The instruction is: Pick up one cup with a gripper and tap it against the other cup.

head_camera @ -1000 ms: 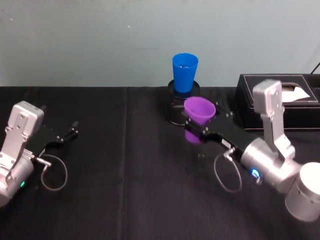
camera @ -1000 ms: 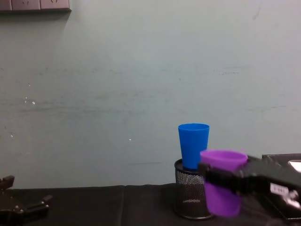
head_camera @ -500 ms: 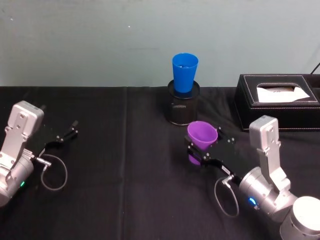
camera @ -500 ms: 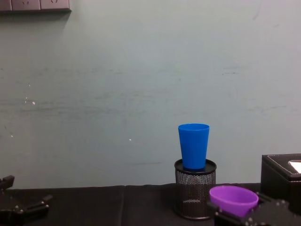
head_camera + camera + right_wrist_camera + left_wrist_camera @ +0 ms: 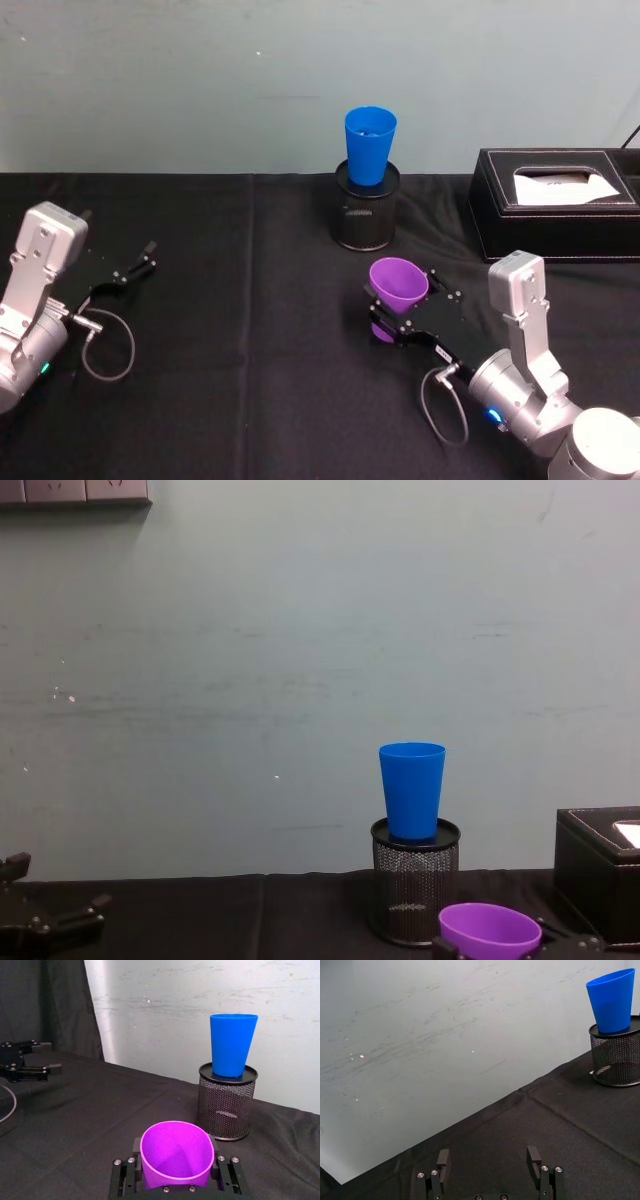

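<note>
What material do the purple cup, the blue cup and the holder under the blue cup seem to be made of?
Purple cup: likely plastic, with smooth walls and a soft sheen.
Blue cup: the same look, smooth and plain, so probably plastic.
Holder: black wire mesh, apparently metal, with a see-through weave and a solid rim.

Purple cup (image 5: 490,932) cut off below

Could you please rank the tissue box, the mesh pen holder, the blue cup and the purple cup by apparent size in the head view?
1. Tissue box, clearly largest.
2. Mesh pen holder.
3. Blue cup and purple cup: they look about alike, and the purple one sits nearer the camera, so I won't rank them.
</note>
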Tool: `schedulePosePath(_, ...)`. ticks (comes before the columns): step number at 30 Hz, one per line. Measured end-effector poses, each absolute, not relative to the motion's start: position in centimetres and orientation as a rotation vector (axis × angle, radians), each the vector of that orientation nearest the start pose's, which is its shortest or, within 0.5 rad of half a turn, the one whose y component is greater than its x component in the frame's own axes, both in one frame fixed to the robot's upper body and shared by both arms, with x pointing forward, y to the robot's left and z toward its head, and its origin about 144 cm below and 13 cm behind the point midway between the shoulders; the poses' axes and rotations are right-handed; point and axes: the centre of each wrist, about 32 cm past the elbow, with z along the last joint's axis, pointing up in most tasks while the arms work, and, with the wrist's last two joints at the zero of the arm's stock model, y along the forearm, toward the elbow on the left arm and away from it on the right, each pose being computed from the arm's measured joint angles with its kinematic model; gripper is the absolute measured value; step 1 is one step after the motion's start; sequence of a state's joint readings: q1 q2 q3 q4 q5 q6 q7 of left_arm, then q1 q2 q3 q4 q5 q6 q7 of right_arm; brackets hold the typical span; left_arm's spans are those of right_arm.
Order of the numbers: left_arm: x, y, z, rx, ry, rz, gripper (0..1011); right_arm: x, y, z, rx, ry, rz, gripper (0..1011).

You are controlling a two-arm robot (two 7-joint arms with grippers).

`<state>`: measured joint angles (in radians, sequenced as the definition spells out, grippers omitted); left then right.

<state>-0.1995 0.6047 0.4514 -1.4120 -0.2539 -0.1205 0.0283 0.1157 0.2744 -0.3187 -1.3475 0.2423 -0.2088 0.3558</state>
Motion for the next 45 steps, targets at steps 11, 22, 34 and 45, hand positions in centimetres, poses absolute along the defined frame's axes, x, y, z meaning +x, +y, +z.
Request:
schedulePosePath(11,48.9,31.0,114.0,0.305,-0.285,1.248,1000,47.7,-22.8,109.5,-0.035,-0.048,-0.953,734)
schedulePosePath(22,48.9,31.0,114.0,0.305,-0.285,1.248,1000,47.8,-22.7,109.4,-0.035,-0.043,-0.947,764)
schedulePosePath(34,48.9,31.0,114.0,0.305,-0.285,1.248,1000,47.8,-22.7,109.5,-0.036,-0.044,-0.950,1004)
schedulePosePath(45,48.9,31.0,114.0,0.304,-0.285,1.248,1000,47.5,-22.8,110.5,-0.012,-0.098,-0.922,1004)
